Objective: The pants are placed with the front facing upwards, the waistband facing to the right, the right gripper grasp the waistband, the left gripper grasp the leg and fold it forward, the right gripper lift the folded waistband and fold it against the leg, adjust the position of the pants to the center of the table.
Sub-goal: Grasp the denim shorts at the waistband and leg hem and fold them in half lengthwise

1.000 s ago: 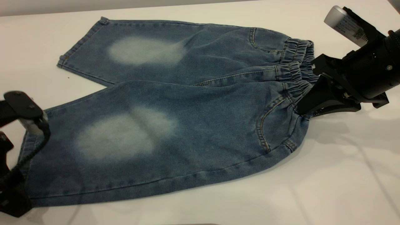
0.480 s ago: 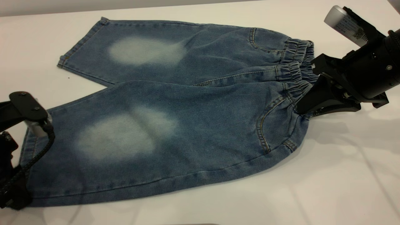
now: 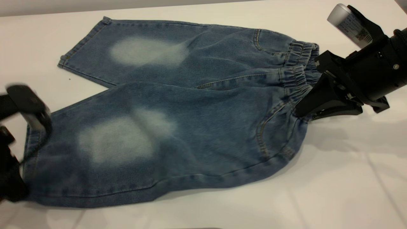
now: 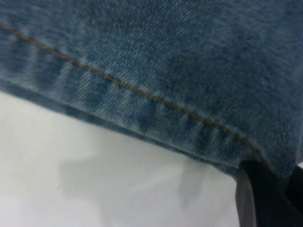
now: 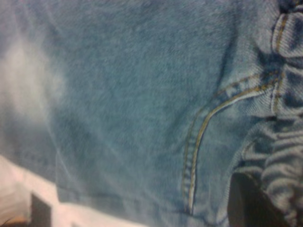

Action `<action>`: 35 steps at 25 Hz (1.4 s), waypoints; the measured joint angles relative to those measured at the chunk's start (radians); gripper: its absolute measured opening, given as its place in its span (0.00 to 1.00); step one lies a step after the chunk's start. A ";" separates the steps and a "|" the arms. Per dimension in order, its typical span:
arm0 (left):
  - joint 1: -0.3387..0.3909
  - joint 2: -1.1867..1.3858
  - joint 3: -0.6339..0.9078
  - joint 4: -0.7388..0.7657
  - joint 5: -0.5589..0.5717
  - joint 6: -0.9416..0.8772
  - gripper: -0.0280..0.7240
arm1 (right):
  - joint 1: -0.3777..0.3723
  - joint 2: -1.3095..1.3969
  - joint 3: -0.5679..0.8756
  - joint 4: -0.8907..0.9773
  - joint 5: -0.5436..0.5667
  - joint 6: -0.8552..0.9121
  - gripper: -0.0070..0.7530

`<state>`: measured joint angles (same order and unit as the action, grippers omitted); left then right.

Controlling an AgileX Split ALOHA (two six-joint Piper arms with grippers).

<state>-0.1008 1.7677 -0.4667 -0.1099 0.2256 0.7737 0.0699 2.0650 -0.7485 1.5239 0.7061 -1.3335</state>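
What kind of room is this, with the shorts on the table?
Probably a robot test lab, not a home: blue denim shorts lie on a bare white table, with a black robot gripper at each end, left and right.

The black left gripper (image 3: 19,140) at the hem of the near denim leg (image 3: 120,149) is smeared by blur in the exterior view and partly cut by the picture's edge, but its fingers can be made out at the hem's near corner. In the left wrist view two dark fingers enter at a corner, cut off. The black angular right gripper (image 3: 306,109) has its fingertips buried in the gathered dark blue waistband (image 3: 297,73), which hides them. Its arm runs out of the frame. In the right wrist view one dark finger (image 5: 248,203) shows, cropped by the edge.
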 joint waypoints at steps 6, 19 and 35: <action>0.000 -0.247 0.008 0.000 0.127 0.001 0.11 | 0.000 -0.016 0.030 -0.080 0.080 0.087 0.09; 0.000 -0.632 0.018 0.002 0.353 -0.078 0.11 | 0.000 -0.438 0.310 -0.105 0.101 0.225 0.09; 0.000 -0.400 -0.168 0.003 -0.146 -0.253 0.11 | 0.000 -0.529 0.332 0.252 -0.052 0.365 0.09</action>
<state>-0.1008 1.3682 -0.6347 -0.1072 0.0796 0.5209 0.0699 1.5357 -0.4163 1.7763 0.6543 -0.9686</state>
